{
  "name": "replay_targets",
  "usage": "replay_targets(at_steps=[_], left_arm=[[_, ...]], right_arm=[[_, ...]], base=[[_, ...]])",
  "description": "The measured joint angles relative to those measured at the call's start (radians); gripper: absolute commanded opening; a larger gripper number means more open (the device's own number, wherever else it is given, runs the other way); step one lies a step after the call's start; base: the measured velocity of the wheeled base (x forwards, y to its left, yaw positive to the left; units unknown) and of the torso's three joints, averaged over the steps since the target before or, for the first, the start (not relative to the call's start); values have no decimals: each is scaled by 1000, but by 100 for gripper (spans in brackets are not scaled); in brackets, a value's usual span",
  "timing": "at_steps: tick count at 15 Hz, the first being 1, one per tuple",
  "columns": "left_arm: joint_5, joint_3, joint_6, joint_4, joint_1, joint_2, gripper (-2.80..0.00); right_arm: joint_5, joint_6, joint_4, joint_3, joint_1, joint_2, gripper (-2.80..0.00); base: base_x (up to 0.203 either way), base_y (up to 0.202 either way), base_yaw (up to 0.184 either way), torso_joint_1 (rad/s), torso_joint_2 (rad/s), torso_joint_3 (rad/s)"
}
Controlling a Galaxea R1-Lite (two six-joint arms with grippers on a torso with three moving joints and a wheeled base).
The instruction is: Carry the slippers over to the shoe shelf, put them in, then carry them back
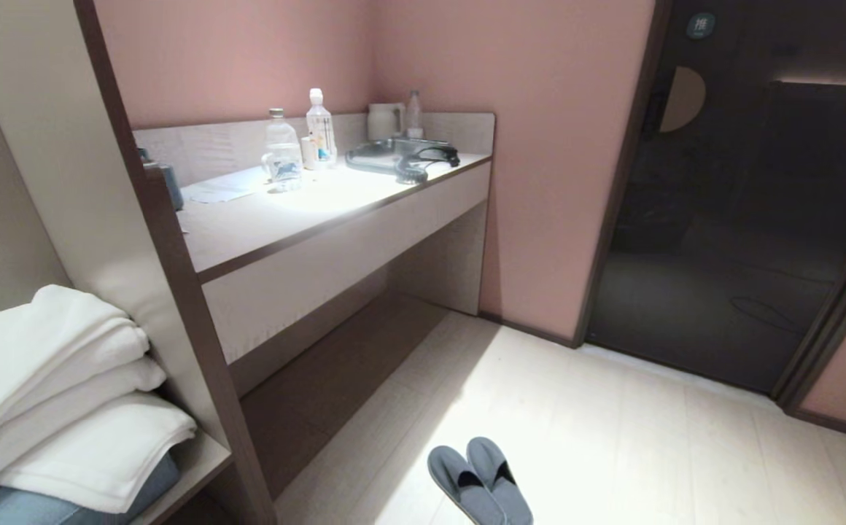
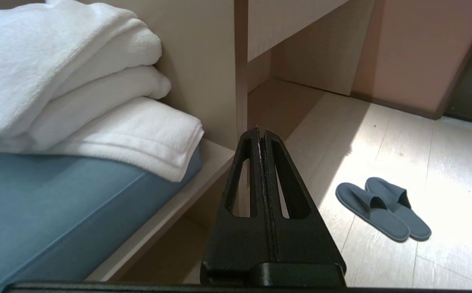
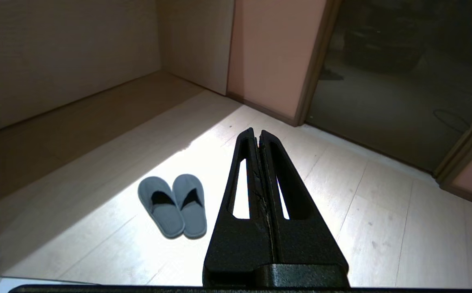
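Slippers [image 1: 480, 481], a grey-blue pair, lie side by side and touching on the pale floor [image 1: 612, 437], in a bright patch of light near the robot. Neither is held; they sit well apart from any furniture, probably because nothing has been picked up yet.

Both arms are moving, and neither appears in the head view. Each wrist view shows its own gripper hanging above the floor. The left gripper [image 2: 261, 132] has its fingers pressed together, empty, with the slippers lying to its right. The right gripper [image 3: 256, 133] is likewise pressed shut and empty, with the slippers to its left. The pair thus lies between the two arms, reachable from either side.

At left, folded white towels [image 1: 51, 386] rest on a blue cushion [image 1: 66, 503] inside a built-in unit. Farther off, a counter [image 1: 306, 211] carries bottles [image 1: 299, 146] and a hair dryer [image 1: 423, 162]. A dark door [image 1: 751, 211] stands at far right. The shoe shelf cannot be picked out with certainty.
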Motion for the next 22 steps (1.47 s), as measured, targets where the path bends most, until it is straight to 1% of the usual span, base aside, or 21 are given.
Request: replay_targets(at_steps=[22], left_arm=[[0,0,0,0,0,0,-280]], right_arm=[[2,-1,0,0,0,0,-280]], base=[[-195,0,2,3,2,2]])
